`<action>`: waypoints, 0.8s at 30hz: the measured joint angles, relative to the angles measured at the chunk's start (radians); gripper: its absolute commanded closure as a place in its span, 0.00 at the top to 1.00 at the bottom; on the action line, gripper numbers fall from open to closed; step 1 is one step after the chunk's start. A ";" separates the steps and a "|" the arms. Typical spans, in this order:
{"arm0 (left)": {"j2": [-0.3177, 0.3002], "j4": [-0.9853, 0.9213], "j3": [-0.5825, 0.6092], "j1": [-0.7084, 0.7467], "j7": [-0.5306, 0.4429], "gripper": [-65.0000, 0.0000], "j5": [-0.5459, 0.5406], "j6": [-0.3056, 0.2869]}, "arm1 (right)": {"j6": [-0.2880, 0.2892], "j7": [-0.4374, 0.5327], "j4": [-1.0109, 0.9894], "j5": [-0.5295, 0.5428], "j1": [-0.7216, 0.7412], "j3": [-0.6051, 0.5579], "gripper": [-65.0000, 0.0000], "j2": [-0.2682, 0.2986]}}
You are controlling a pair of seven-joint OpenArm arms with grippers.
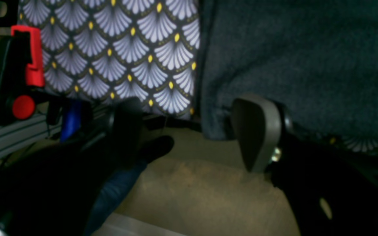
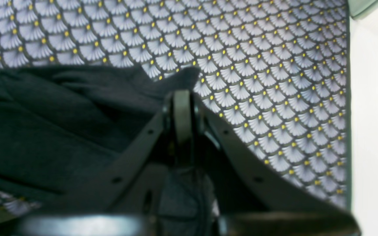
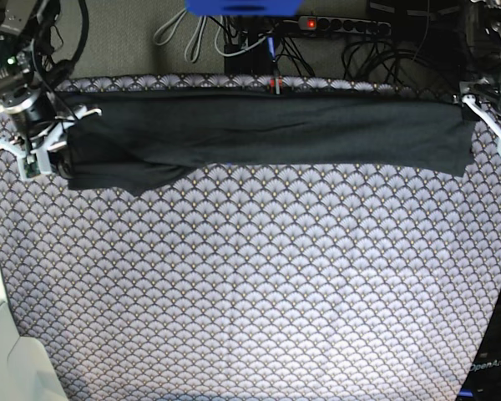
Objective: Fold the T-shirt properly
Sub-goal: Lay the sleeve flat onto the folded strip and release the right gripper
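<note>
The charcoal T-shirt [image 3: 267, 129] lies folded into a long band across the far side of the patterned tablecloth [image 3: 250, 276]. My right gripper [image 3: 40, 149] is at the band's left end. In the right wrist view its fingers [image 2: 182, 105] are pressed together on a raised fold of the T-shirt [image 2: 61, 108]. My left gripper [image 3: 491, 125] is at the band's right end. In the left wrist view it [image 1: 192, 137] is open, one finger [image 1: 258, 131] on each side of the T-shirt's corner [image 1: 215, 124], not pinching it. The rainbow print is hidden.
The T-shirt's right end [image 1: 290, 59] reaches the table's edge, with beige floor [image 1: 192, 190] below. A red clamp [image 1: 28, 62] sits by that edge. A power strip [image 3: 342, 25] and cables lie behind the table. A white surface [image 2: 372, 131] borders the cloth.
</note>
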 measured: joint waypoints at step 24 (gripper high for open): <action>0.000 -0.001 0.000 -0.018 -0.002 0.69 0.000 0.000 | 0.000 -0.002 0.002 0.006 -0.126 0.097 0.00 -0.001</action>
